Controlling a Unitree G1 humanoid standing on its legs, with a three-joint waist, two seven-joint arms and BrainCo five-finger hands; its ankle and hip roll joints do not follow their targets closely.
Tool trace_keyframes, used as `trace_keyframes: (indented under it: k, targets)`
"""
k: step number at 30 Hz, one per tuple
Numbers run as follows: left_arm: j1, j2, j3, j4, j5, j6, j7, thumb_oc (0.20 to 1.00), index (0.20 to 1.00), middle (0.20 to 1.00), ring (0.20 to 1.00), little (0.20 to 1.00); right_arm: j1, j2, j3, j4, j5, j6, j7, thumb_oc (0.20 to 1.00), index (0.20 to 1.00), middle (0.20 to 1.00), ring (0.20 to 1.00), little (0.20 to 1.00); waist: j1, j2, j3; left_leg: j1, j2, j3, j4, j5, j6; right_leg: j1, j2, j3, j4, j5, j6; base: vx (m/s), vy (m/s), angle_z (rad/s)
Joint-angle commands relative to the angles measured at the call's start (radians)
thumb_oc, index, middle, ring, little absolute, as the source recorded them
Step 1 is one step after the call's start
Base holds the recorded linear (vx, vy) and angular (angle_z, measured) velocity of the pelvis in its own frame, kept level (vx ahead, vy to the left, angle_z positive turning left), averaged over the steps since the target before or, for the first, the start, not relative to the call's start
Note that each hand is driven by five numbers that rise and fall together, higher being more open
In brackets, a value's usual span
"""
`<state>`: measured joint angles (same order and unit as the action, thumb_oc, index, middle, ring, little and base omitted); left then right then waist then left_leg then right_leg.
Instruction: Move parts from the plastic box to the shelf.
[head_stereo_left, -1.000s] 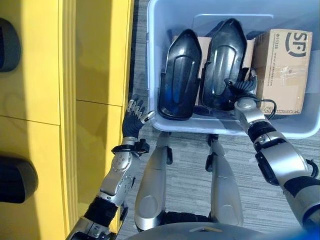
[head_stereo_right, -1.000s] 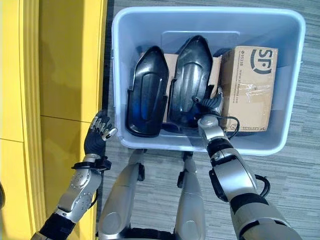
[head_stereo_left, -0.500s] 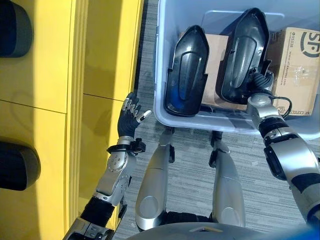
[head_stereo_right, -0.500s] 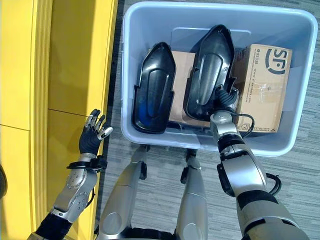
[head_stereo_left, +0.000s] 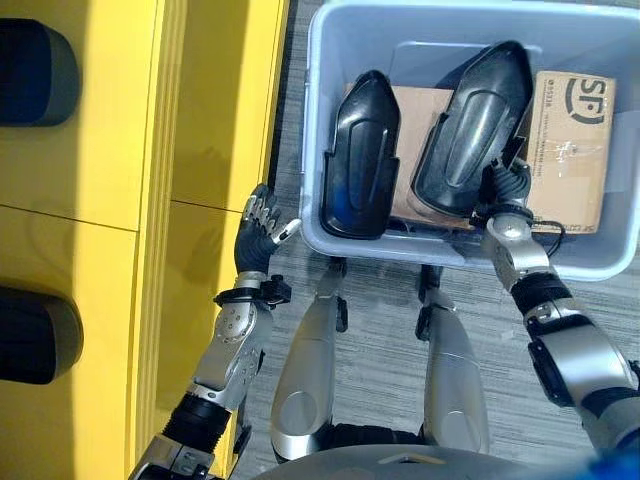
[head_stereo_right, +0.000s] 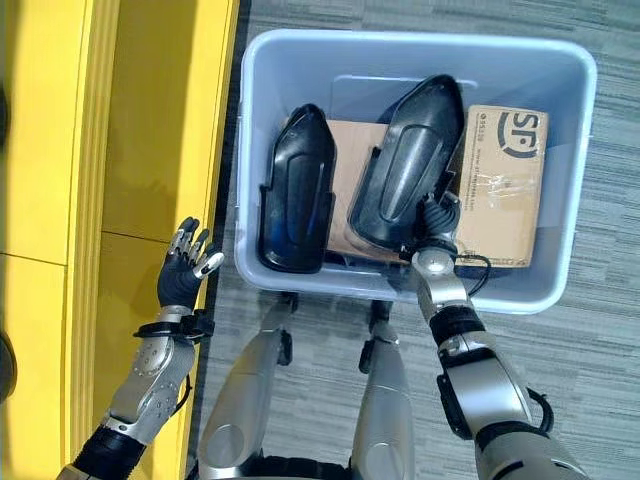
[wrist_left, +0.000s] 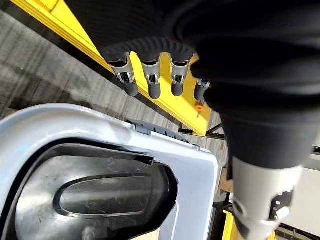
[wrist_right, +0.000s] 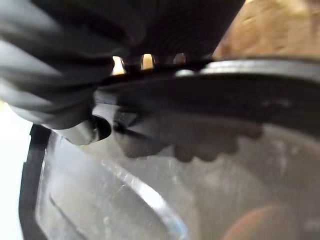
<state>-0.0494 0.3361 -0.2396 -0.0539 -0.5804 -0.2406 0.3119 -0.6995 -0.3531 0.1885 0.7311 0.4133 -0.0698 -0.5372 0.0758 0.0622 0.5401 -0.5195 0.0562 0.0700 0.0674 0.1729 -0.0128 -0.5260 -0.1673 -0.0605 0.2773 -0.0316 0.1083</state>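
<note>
The right hand (head_stereo_right: 437, 222) grips the black part (head_stereo_right: 408, 165) by its near edge; stiff, glossy, likely slippery.

I see grey, streaked floor covering (head_stereo_right: 560, 400) running under everything. A brown cardboard carton (head_stereo_right: 500, 190) with printed marks and clear tape lies flat at the right, and a second, plainer piece of cardboard (head_stereo_right: 348, 190) lies just beside it, partly covered by dark shapes.

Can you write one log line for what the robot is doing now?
right hand: gripping black part in plastic box | left hand: open, idle by shelf
</note>
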Motion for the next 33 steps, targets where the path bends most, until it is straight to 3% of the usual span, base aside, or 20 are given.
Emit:
trace_keyframes:
  k: [1, 6, 13, 20, 24, 30, 33]
  targets:
    - [0.028, 0.009, 0.017, -0.045, -0.014, -0.015, -0.003, 1.000, 1.000, 1.000, 1.000, 1.000, 0.055, 0.074, 0.001, -0.200, 0.000, -0.104, 0.039, 0.200, 0.200, 0.200, 0.200, 0.200, -0.006, -0.018, -0.020, 0.056, 0.029, -0.043, 0.062, -0.121, -0.047, 0.094, -0.045, -0.050, -0.125, 0.060, 0.031, 0.00, 0.000, 0.00]
    - [0.048, 0.009, 0.040, -0.039, -0.010, 0.000, -0.009, 1.000, 1.000, 1.000, 1.000, 1.000, 0.156, 0.081, -0.019, -0.384, 0.002, -0.126, 0.070, 0.200, 0.200, 0.200, 0.200, 0.200, -0.017, -0.033, -0.038, 0.108, 0.037, -0.044, 0.039, -0.114, -0.051, 0.149, -0.042, -0.055, -0.145, 0.060, 0.033, 0.02, -0.019, -0.02]
    - [0.120, 0.012, 0.094, -0.050, 0.006, 0.023, -0.039, 1.000, 1.000, 1.000, 1.000, 1.000, 0.347, 0.077, -0.051, -0.667, 0.009, -0.153, 0.157, 0.200, 0.200, 0.200, 0.200, 0.200, -0.039, -0.051, -0.120, 0.204, 0.060, -0.043, -0.013, -0.101, -0.059, 0.225, -0.035, -0.064, -0.168, 0.050, 0.035, 0.06, -0.025, 0.00]
    - [0.199, 0.003, 0.180, -0.038, 0.019, 0.053, -0.076, 1.000, 1.000, 1.000, 1.000, 1.000, 0.551, 0.077, -0.104, -0.799, 0.133, -0.153, 0.284, 0.200, 0.200, 0.200, 0.200, 0.200, -0.065, -0.063, -0.198, 0.317, 0.099, -0.046, -0.016, -0.122, -0.067, 0.301, -0.008, -0.059, -0.108, -0.020, 0.027, 0.08, -0.051, 0.02]
    - [0.276, -0.023, 0.263, -0.026, 0.037, 0.073, -0.094, 1.000, 1.000, 1.000, 1.000, 1.000, 0.646, 0.067, -0.134, -0.853, 0.202, -0.132, 0.371, 0.200, 0.200, 0.200, 0.200, 0.200, -0.071, -0.060, -0.258, 0.409, 0.144, -0.054, -0.045, -0.114, -0.078, 0.347, 0.033, -0.063, -0.028, -0.093, 0.002, 0.08, -0.158, -0.05]
    - [0.330, -0.073, 0.322, 0.004, 0.033, 0.079, -0.087, 1.000, 1.000, 1.000, 1.000, 1.000, 0.604, 0.023, -0.099, -0.841, 0.232, -0.101, 0.414, 0.200, 0.200, 0.200, 0.200, 0.200, -0.027, -0.053, -0.294, 0.463, 0.220, -0.091, -0.107, -0.019, -0.103, 0.375, 0.093, -0.126, 0.063, -0.178, -0.046, -0.01, -0.216, 0.10]
    - [0.329, -0.091, 0.320, 0.018, 0.020, 0.083, -0.090, 1.000, 1.000, 1.000, 1.000, 1.000, 0.585, -0.002, -0.101, -0.843, 0.234, -0.093, 0.420, 0.200, 0.200, 0.200, 0.200, 0.200, 0.004, -0.045, -0.297, 0.420, 0.227, -0.126, -0.154, 0.101, -0.141, 0.375, 0.096, -0.191, 0.053, -0.197, -0.058, -0.09, -0.151, 0.29]
